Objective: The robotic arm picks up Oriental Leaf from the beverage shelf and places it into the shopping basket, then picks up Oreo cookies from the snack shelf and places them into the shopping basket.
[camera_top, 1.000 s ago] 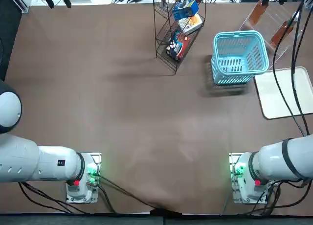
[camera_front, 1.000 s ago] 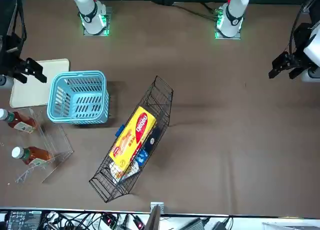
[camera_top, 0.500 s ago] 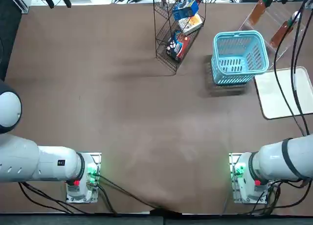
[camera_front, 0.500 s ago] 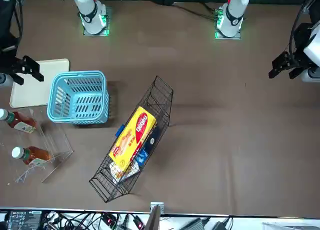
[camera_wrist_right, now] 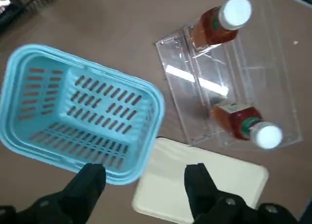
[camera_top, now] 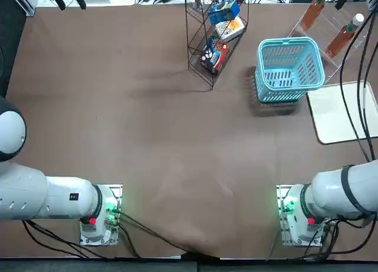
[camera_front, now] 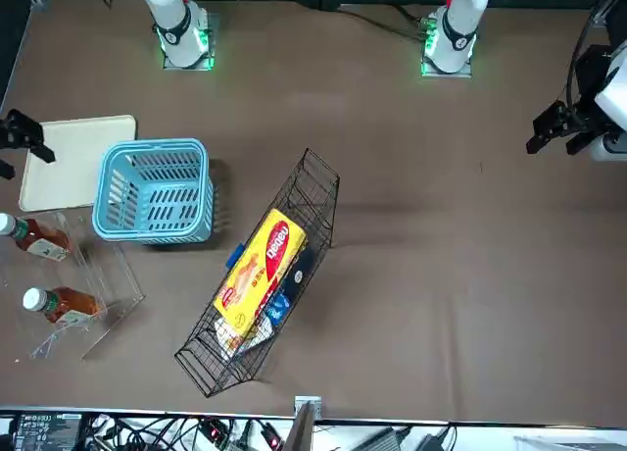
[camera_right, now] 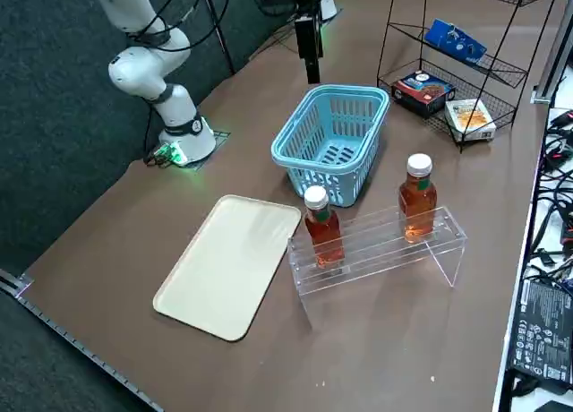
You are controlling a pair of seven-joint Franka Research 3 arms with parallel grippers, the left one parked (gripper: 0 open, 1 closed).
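Observation:
Two Oriental Leaf bottles (camera_right: pixel 323 226) (camera_right: pixel 417 197), amber tea with white caps, stand on the clear beverage shelf (camera_right: pixel 376 251). Beside the shelf sits the light-blue shopping basket (camera_right: pixel 331 134), with nothing in it. The blue Oreo cookies (camera_right: pixel 454 41) lie on the middle tier of the black wire snack shelf (camera_right: pixel 501 72). My right gripper (camera_wrist_right: pixel 144 182) hangs high over the table, open, with nothing between its fingers. In the right wrist view it looks down on the basket (camera_wrist_right: pixel 73 117) and both bottles (camera_wrist_right: pixel 217 24) (camera_wrist_right: pixel 243 124). In the right side view the gripper (camera_right: pixel 312 72) hangs above the basket's far side.
A cream tray (camera_right: pixel 231 264) lies flat on the brown table next to the basket and the clear shelf. The wire rack also holds a dark pack with red (camera_right: pixel 424 87) and a cream-and-orange box (camera_right: pixel 469 116). Cables trail along the table's far edge.
My right gripper has drifted toward the robot's right. In the top view both bottles, partly covered before, now show in full. Nothing on the table moved.

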